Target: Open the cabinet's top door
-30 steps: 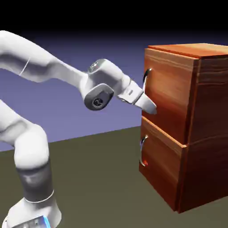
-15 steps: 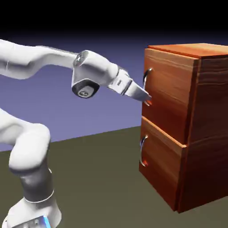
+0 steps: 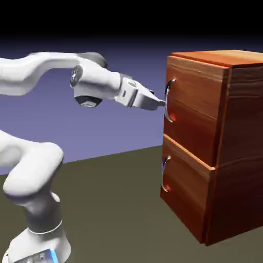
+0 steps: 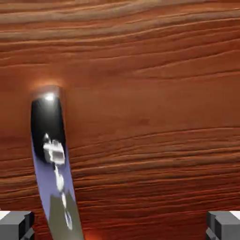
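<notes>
On the exterior view's right side of the worktop (image 3: 102, 190) stands the cabinet (image 3: 233, 154), its two wood-grain fronts facing your arm, so both silver pulls sit on the near edge where a level reach can get at them. The top door (image 3: 192, 108) looks flush with the carcass, so by my judgement the opening itself is not yet begun. Your arm (image 3: 36, 77) stretches out nearly level, which points the claw (image 3: 160, 102) straight at the top door's handle (image 3: 168, 100) rather than at the lower handle (image 3: 164, 174). The claw is spread wide and grasps nothing: in the hand view its two grey tips sit far apart at the bottom corners. There the curved handle (image 4: 51, 164) lies just inside the left tip rather than midway between them, so you would probably need to centre it before clenching. Whether a tip already touches the handle, I cannot tell.
</notes>
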Controlling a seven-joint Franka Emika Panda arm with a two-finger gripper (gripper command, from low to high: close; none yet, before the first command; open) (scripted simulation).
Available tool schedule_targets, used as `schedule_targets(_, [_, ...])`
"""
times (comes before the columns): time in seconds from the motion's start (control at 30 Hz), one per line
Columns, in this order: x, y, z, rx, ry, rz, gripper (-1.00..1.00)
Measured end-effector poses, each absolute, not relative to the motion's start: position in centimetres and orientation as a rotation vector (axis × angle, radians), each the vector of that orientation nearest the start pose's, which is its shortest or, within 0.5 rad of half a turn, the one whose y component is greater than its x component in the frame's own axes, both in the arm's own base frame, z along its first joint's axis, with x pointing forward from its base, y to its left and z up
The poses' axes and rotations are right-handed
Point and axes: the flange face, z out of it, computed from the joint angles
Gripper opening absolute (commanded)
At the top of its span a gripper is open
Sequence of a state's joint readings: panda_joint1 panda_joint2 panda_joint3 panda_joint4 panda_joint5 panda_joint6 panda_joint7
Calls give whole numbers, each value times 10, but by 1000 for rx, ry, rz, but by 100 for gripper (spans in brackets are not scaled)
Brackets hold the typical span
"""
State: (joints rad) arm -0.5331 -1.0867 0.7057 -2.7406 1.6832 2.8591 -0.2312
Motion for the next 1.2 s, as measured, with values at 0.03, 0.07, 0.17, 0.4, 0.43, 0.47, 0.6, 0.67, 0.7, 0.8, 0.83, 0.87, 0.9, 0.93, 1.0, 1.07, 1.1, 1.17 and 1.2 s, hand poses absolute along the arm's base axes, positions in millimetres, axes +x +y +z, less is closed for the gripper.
schedule_targets(0.03, [311, 36, 542, -1955, 951, -1479, 0])
schedule_targets(0.07, [311, 38, 541, -1944, 944, -1494, 0])
schedule_targets(0.17, [310, 46, 535, -1912, 921, -1537, 0])
schedule_targets(0.4, [314, 63, 516, -1841, 866, -1647, 0])
schedule_targets(0.43, [315, 65, 513, -1831, 858, -1663, 0])
schedule_targets(0.47, [316, 67, 509, -1821, 850, -1680, 0])
schedule_targets(0.6, [323, 74, 494, -1783, 817, -1748, 0])
schedule_targets(0.67, [326, 76, 486, -1764, 802, -1784, 0])
schedule_targets(0.7, [328, 77, 481, -1755, 794, -1802, 0])
schedule_targets(0.8, [338, 78, 482, -1755, 793, -1803, 0])
schedule_targets(0.83, [347, 77, 482, -1755, 793, -1803, 0])
schedule_targets(0.87, [357, 77, 482, -1755, 793, -1803, 0])
schedule_targets(0.9, [367, 76, 482, -1755, 793, -1803, 0])
schedule_targets(0.93, [378, 74, 481, -1755, 794, -1802, 0])
schedule_targets(1.0, [378, 74, 481, -1755, 794, -1802, -100])
schedule_targets(1.07, [371, 70, 481, -1757, 763, -1782, -100])
schedule_targets(1.1, [363, 66, 481, -1761, 730, -1761, -100])
schedule_targets(1.17, [348, 56, 481, -1767, 664, -1718, -100])
schedule_targets(1.2, [340, 51, 481, -1765, 633, -1696, -100])
